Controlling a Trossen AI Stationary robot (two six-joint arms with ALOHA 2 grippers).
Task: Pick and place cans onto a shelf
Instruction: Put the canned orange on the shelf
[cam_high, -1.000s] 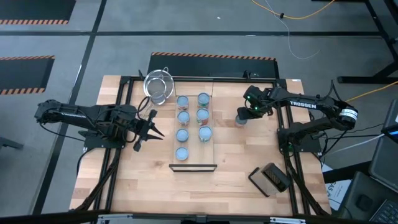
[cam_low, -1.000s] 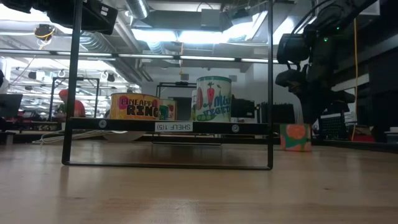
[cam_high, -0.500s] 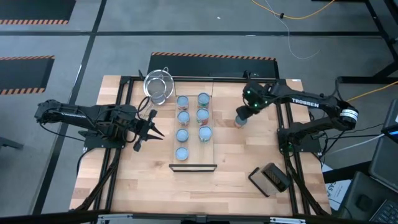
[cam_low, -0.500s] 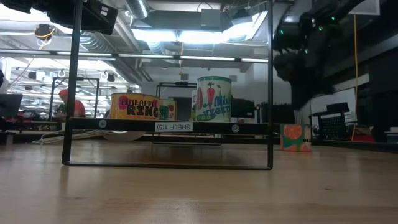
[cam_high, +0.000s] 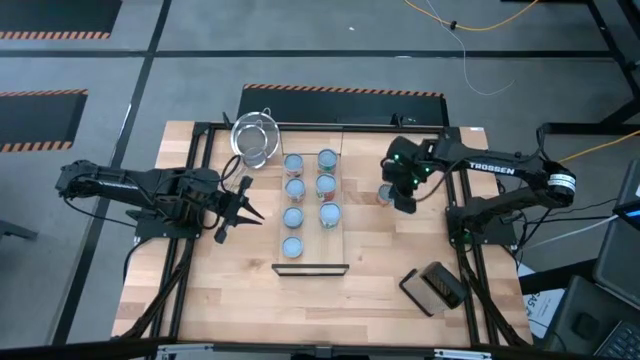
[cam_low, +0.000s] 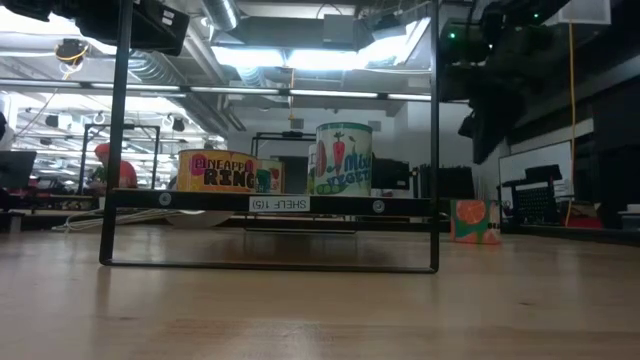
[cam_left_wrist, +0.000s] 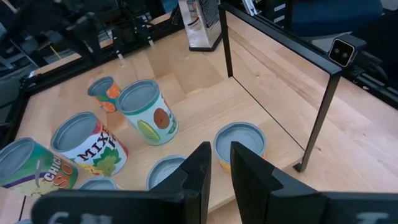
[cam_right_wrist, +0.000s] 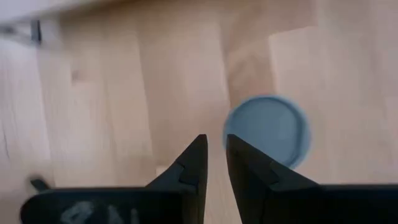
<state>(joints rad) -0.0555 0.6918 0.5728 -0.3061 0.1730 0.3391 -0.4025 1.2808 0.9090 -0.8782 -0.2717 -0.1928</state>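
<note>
Your right gripper (cam_high: 405, 197), fingers nearly pressed together and holding nothing, hovers just beside the lone can (cam_high: 385, 192) standing on the table (cam_high: 380, 260), right of the shelf (cam_high: 311, 205). Left gripper (cam_high: 243, 210): nearly closed, idle.

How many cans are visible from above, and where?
8 small round pale-blue-topped tins. Seven on the long light wood shelf: four in its left column, three in its right. One on the tabletop by the right claw.

A white tag (cam_low: 279, 204) on the shelf (cam_low: 270, 201) reads "SHELF 1(5)", a can (cam_left_wrist: 86, 144) reads "MIX", another (cam_low: 229, 171) shows "RING", and the right arm (cam_high: 492, 168) bears "TROSSEN".
</note>
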